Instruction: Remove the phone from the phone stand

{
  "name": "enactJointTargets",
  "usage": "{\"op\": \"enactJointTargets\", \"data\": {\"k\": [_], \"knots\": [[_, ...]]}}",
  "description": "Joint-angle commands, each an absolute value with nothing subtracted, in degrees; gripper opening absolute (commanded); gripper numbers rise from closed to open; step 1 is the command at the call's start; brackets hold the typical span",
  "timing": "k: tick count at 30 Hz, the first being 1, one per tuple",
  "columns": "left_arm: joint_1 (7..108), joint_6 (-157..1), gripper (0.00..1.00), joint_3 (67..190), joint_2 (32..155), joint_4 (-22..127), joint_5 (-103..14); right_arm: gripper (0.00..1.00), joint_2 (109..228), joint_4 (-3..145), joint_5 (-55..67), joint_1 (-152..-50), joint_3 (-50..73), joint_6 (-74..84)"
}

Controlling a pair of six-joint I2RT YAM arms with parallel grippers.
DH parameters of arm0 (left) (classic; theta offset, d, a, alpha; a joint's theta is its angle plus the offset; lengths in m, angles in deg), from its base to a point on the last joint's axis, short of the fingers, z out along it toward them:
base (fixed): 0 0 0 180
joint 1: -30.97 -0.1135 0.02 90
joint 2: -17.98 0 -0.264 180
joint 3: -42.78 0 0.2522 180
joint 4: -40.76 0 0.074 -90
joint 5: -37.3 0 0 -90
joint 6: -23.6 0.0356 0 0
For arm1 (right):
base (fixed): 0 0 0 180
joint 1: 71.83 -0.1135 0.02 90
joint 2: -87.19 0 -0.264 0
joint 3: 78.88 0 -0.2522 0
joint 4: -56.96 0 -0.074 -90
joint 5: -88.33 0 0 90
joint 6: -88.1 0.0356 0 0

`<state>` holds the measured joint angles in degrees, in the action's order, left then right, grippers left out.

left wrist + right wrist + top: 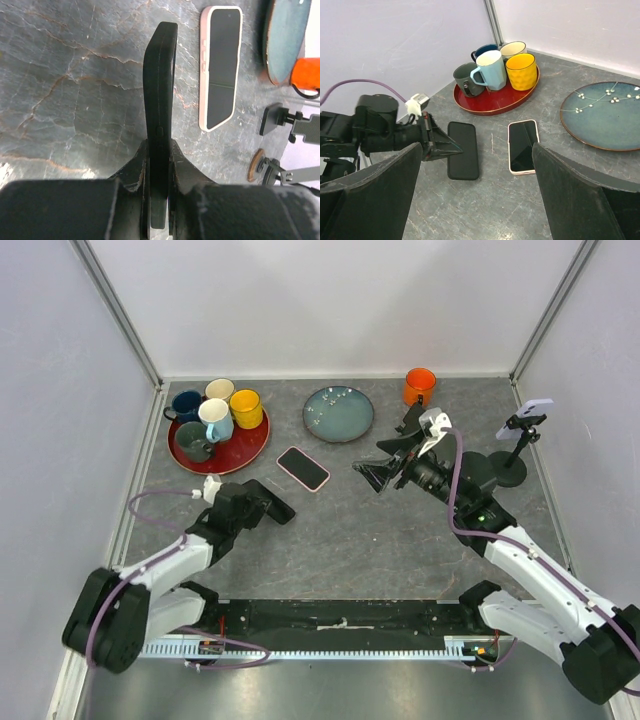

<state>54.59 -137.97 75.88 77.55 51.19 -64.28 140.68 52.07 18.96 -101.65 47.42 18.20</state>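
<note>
Two claws over the counter [350, 540]. My right claw [373, 476] — jaws wide, empty, near the blue plate [338, 413]. My left claw [262, 506] — clamped on the black phone [463, 150], held at a tilt. Pink phone [303, 468] lies loose beside the red tray [245, 452]; a pale phone [537, 403] sits atop the phone stand [513, 468], far right.

No legible text or markings anywhere
</note>
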Motion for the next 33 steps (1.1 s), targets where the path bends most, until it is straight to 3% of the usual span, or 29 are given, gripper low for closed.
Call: {"op": "enactJointTargets", "data": {"k": [1, 12, 14, 18, 21, 26, 33], "knots": [[53.8, -145.0, 0.02, 77.5, 84.8, 36.3, -64.0, 0.98, 139.0, 51.7, 16.4, -102.8, 48.0, 15.8], [53.5, -148.1, 0.05, 79.8, 96.7, 29.8, -63.2, 0.98, 139.0, 52.4, 14.9, -104.2, 48.2, 14.4], [53.4, -148.1, 0.11, 79.1, 95.9, 32.5, -64.7, 0.98, 139.0, 52.4, 14.9, -104.2, 48.2, 14.3], [53.1, -146.6, 0.46, 77.8, 93.7, 35.5, -66.8, 0.98, 139.2, 52.4, 14.7, -104.3, 48.2, 14.3], [52.9, -144.2, 0.6, 78.1, 93.1, 37.5, -66.4, 0.98, 139.5, 52.4, 14.6, -104.3, 48.2, 14.4], [52.8, -141.5, 0.72, 80.0, 93.0, 41.3, -64.5, 0.98, 139.5, 53.1, 14.4, -104.4, 48.0, 14.3], [52.8, -133.9, 0.74, 85.9, 95.9, 44.7, -59.8, 0.98, 139.4, 53.7, 14.4, -104.3, 47.9, 14.3]]}}
